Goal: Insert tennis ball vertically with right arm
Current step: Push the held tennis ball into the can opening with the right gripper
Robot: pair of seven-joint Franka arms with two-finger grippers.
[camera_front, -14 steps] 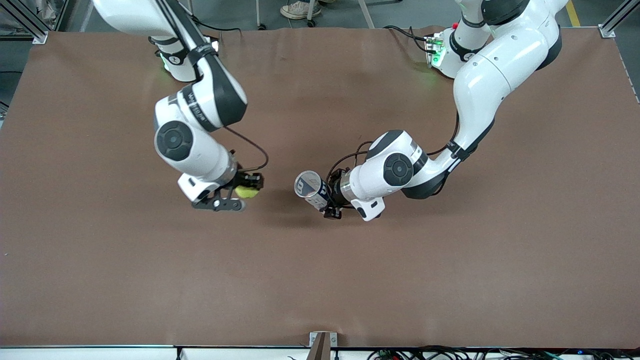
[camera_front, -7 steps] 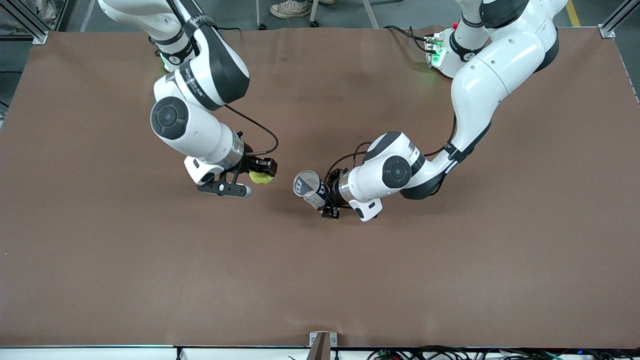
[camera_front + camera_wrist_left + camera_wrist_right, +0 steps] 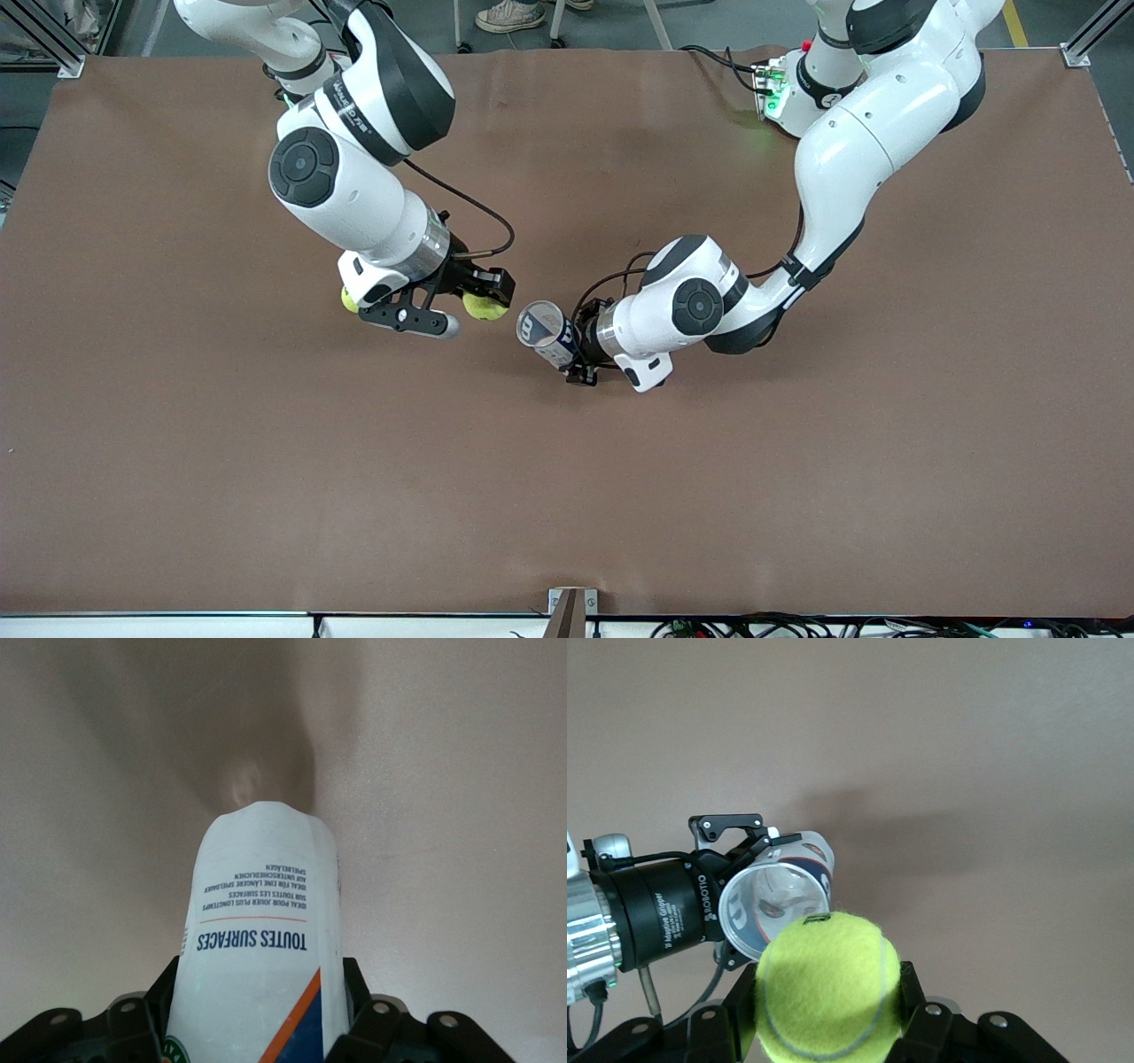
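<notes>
Ball (image 3: 828, 985): bright yellow-green, fuzzy, thin pale curved line. Second ball (image 3: 349, 299): same yellow-green. Can (image 3: 257, 939): white, dark blue letters, thin red line, orange stripe, blue corner; see-through mouth. Counter (image 3: 797, 496): plain brown. Arms: white, black joints. Fingers (image 3: 921, 1028): black.

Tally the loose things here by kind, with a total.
Fuzzy yellow-green tennis balls: 2 (one held by the right gripper, one on the brown table, partly under that arm)
Clear plastic ball can, blue label: 1 (held by the left gripper)
Total: 3
</notes>
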